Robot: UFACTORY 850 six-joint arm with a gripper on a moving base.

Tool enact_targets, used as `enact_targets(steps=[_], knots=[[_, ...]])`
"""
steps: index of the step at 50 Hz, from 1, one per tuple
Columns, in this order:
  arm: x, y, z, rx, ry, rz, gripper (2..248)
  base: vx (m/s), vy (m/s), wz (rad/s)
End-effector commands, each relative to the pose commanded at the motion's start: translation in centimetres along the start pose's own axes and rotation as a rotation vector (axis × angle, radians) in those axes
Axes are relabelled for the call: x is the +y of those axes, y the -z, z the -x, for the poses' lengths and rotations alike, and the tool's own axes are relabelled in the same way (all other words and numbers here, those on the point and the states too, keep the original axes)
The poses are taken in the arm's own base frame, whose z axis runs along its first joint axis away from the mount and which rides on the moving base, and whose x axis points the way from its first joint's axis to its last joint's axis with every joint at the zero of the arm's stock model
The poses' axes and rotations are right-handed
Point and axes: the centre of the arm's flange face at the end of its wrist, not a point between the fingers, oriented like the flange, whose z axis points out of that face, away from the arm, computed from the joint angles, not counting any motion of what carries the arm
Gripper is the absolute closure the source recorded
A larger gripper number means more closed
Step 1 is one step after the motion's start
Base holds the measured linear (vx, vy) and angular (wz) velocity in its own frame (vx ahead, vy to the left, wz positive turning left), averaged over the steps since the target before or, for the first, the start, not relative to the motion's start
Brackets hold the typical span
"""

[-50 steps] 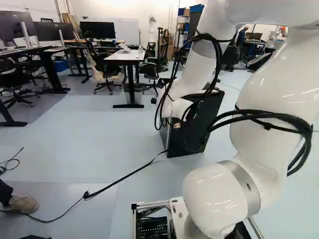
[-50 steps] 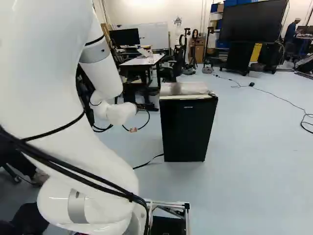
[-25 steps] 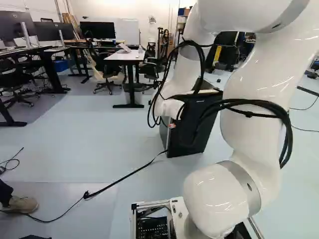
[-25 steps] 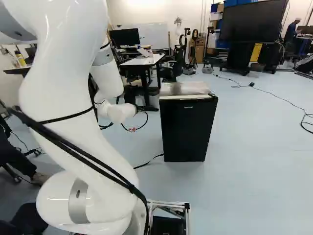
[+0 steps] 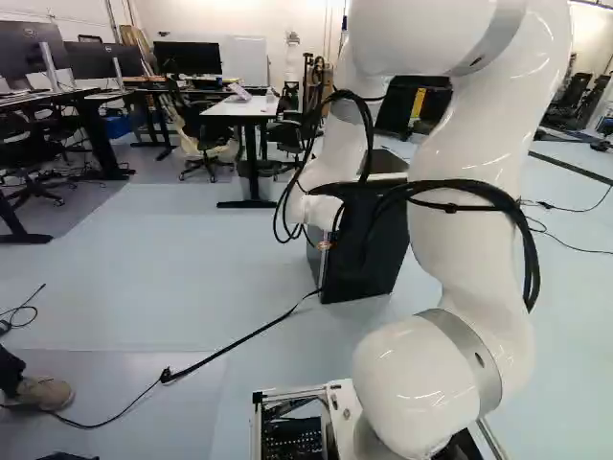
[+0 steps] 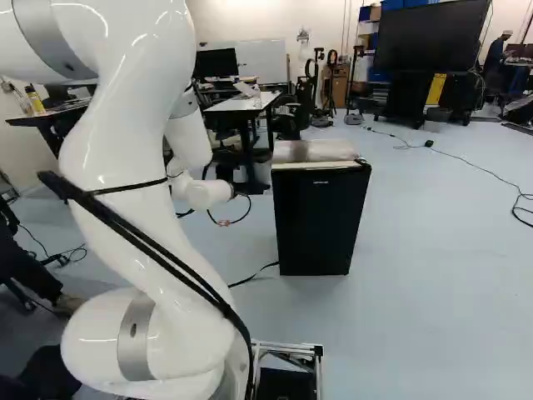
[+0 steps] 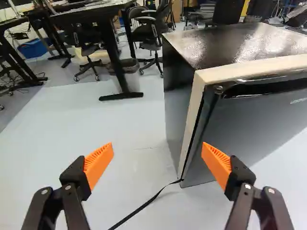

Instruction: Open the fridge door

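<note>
The fridge (image 7: 230,43) stood upright on the floor (image 7: 134,124), its long axis vertical, ahead of the pincer (image 7: 157,149) and off to the robot's right, so the coming move probably called for a reach rightward to the door's nearer upright edge. The pincer was spread wide, gripping nothing. The door (image 7: 259,120) looked closed, hiding any contents; a dark strap (image 7: 144,204) reached its bottom corner, perhaps fastened there.

In the left base view, the arm (image 5: 469,220) is running off the top and, right of centre, hiding part of the fridge (image 5: 369,268).
</note>
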Motion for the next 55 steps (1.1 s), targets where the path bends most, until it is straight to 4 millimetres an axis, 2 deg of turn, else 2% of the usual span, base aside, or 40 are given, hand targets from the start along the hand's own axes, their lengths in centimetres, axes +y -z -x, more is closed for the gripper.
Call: enact_targets(steps=[31, 55], knots=[[0.3, -4.2, 2.0, -0.018, -0.098, 0.150, 3, 0.000, 0.000, 0.000], [0.5, -5.6, 1.6, 0.021, -0.186, 0.261, 3, 0.000, 0.000, 0.000]])
